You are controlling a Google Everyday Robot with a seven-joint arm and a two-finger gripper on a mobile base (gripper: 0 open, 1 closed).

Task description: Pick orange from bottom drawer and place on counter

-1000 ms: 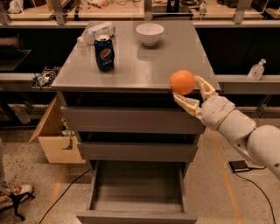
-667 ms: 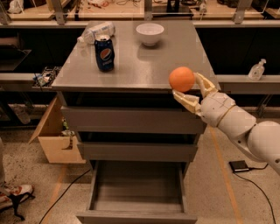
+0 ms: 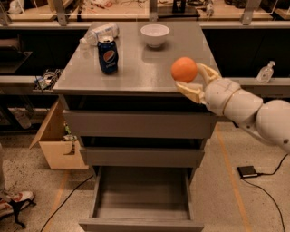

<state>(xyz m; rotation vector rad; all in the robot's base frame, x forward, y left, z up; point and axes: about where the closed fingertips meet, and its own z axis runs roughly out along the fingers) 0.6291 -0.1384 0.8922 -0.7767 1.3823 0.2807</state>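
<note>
Pepsi logo on blue can (image 3: 108, 55), on counter (image 3: 149, 68), gripper (image 3: 190, 77) at counter's rt edge, holding orange (image 3: 184, 69)

Single view, so no overlap with any other. Camera sits high in front of the drawer unit, tilted down, facing the drawer fronts and the counter (image 3: 140, 68) top. The workbench (image 3: 122, 11) runs along the far edge. Mid range: whole counter, open bottom drawer (image 3: 140, 223) and floor (image 3: 226, 181) all in frame. Tool (image 3: 188, 75) comes in from the right at the counter's near right edge, clamped on the orange (image 3: 183, 68).
</note>
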